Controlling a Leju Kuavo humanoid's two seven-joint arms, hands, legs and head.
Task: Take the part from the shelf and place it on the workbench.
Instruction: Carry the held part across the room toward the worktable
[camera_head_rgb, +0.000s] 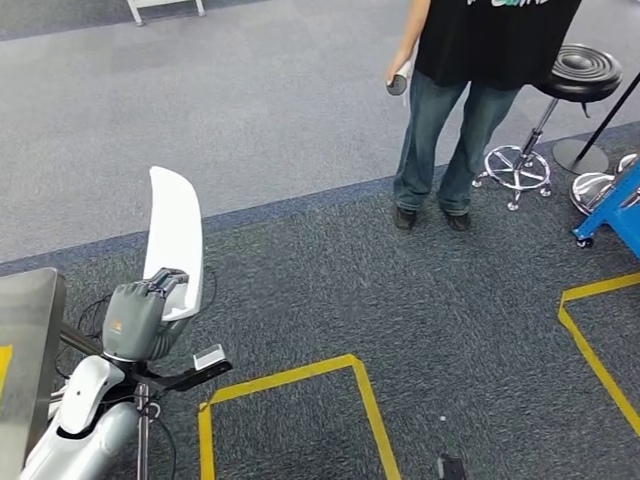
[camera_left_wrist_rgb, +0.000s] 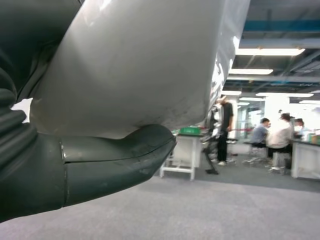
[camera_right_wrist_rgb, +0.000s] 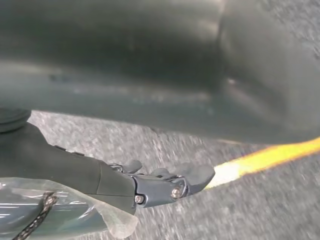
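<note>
The left hand (camera_head_rgb: 140, 318) grips the part (camera_head_rgb: 176, 238), a white curved panel, by its lower end and holds it upright in the air above the dark carpet (camera_head_rgb: 317, 290), just past the far-right corner of the steel tabletop (camera_head_rgb: 26, 330). In the left wrist view the thumb (camera_left_wrist_rgb: 113, 160) lies pressed along the part's (camera_left_wrist_rgb: 143, 65) pale underside.

The right hand (camera_right_wrist_rgb: 113, 185) hangs over the carpet, its fingers (camera_right_wrist_rgb: 177, 182) stretched out with nothing in them; the picture is blurred, so how far apart they sit is hard to tell.

Yellow tape (camera_head_rgb: 302, 380) marks boxes on the carpet. A person (camera_head_rgb: 468, 90) in jeans stands beyond, beside a black stool (camera_head_rgb: 581, 75).
</note>
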